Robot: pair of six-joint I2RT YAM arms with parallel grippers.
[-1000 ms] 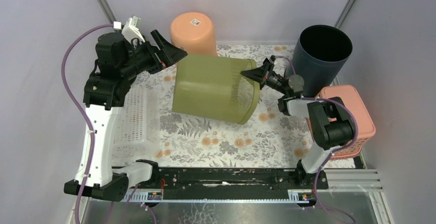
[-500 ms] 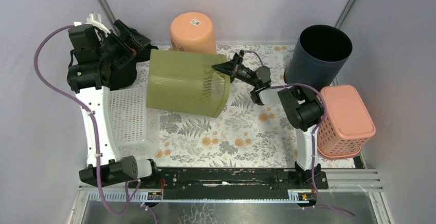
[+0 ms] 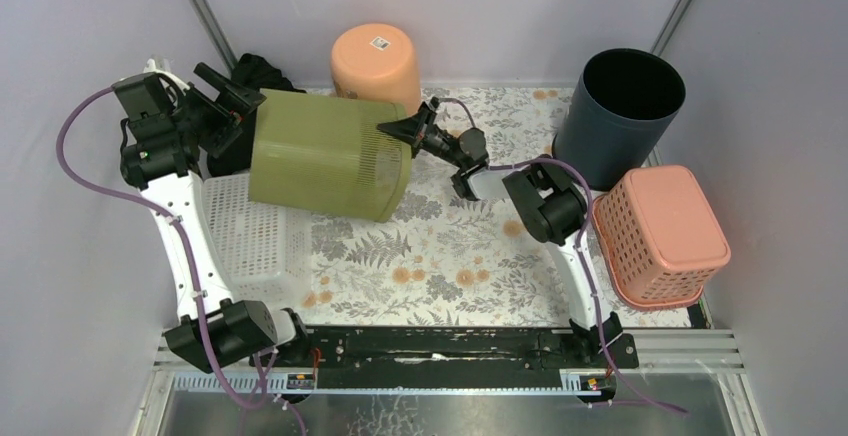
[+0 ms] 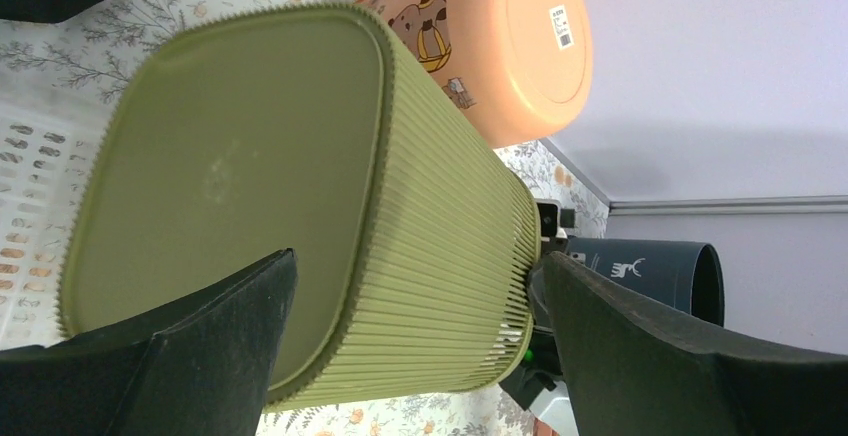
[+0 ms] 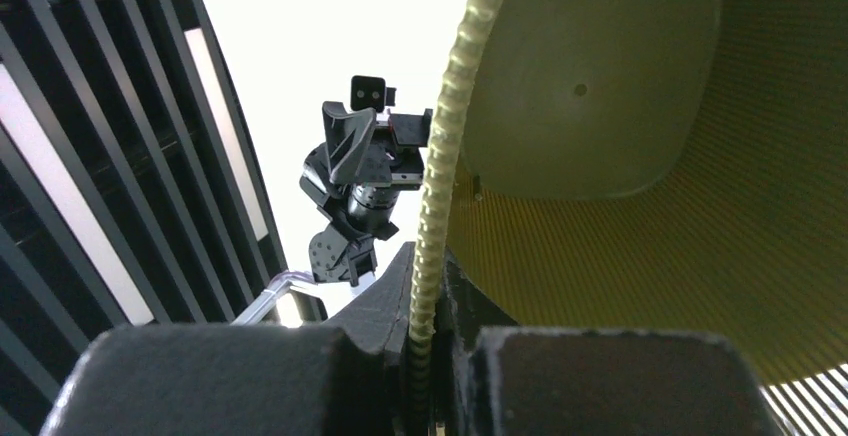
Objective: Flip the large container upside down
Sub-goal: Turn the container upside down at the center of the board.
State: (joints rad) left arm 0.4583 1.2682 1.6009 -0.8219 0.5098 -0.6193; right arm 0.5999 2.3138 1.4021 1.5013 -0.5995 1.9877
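**A:** Where's the green container [image 3: 325, 156] right now?

**B:** On its side, just in front of the peach bucket [image 3: 376, 64] and reaching off to the bucket's left. Its closed base faces away from the bucket on that left side. Its open mouth points right, ending just below the bucket's front edge. I cannot tell whether it is resting on anything or held clear.

**A:** And the right gripper [image 3: 405, 128]?

**B:** It sits right in front of the bucket, pinched onto the container's rim. In the right wrist view, the gripper [image 5: 428, 356] has its 2 fingers pressed together with the ribbed rim [image 5: 432, 216] between them. The hollow inside [image 5: 650, 206] fills the right part of that view.

**A:** Left gripper [image 3: 225, 101]?

**B:** Well to the left of the bucket, at the container's base end. Its jaws are spread wide and hold nothing. In the left wrist view, the gripper [image 4: 418, 258] frames the flat base [image 4: 230, 186] and ribbed side between its 2 fingers [image 4: 200, 356]. I cannot tell whether either finger touches the container.

**A:** Anything else around?

**B:** The bucket stands upside down with 1 barcode sticker on its bottom. A white basket [image 3: 255, 231] lies to the bucket's front-left, partly under the container's base end. A navy bin [image 3: 620, 111] stands upright well to the bucket's right. A pink basket [image 3: 665, 236] is farther right of the bucket and nearer the arm bases. A floral mat [image 3: 450, 256] spreads in front of the bucket.
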